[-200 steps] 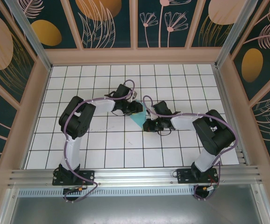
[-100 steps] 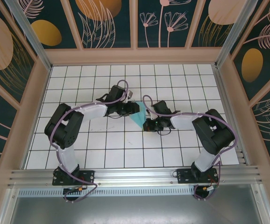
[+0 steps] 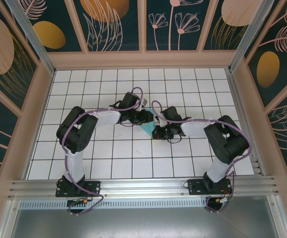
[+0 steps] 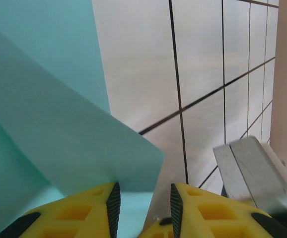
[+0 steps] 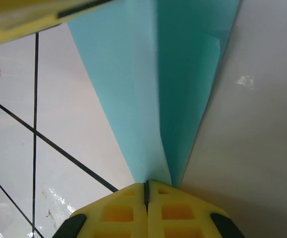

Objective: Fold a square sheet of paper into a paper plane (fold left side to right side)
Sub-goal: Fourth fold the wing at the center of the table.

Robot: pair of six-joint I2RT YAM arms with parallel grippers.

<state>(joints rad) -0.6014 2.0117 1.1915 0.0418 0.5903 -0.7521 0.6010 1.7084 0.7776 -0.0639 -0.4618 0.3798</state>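
Thin light-turquoise creased paper sheet [image 3: 147, 128] pinched at the middle of the white gridded tabletop [image 3: 133, 153].
Nearest to you, your right tool [image 5: 146, 186] has its yellow fingers pressed together on the sheet's near pointed tip, and a ridged crease runs away from their seam. The sheet lies just beyond it, between both tools. Farther back and slightly left, your left tool [image 4: 142, 192] holds its yellow fingers a narrow gap apart, with a raised flap of the sheet at their tips. You cannot tell whether they touch it.
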